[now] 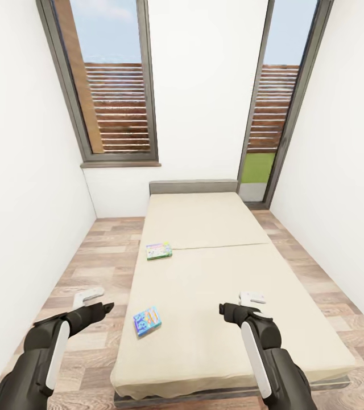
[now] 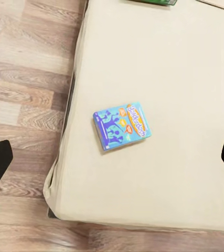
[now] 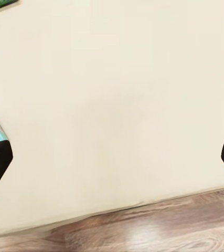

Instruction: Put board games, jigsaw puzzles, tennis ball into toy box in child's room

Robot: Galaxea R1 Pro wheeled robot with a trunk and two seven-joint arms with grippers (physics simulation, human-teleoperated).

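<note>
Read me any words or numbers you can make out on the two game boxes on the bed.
Blue game box: an orange and white logo, reading "Balderdash".
Green-edged game box: print too small to read.
No other text or numbers are legible anywhere.

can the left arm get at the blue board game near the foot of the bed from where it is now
Probably yes. The blue board game lies flat near the bed edge on the left gripper side, with nothing on it or between them, and the jaws are open.
</note>
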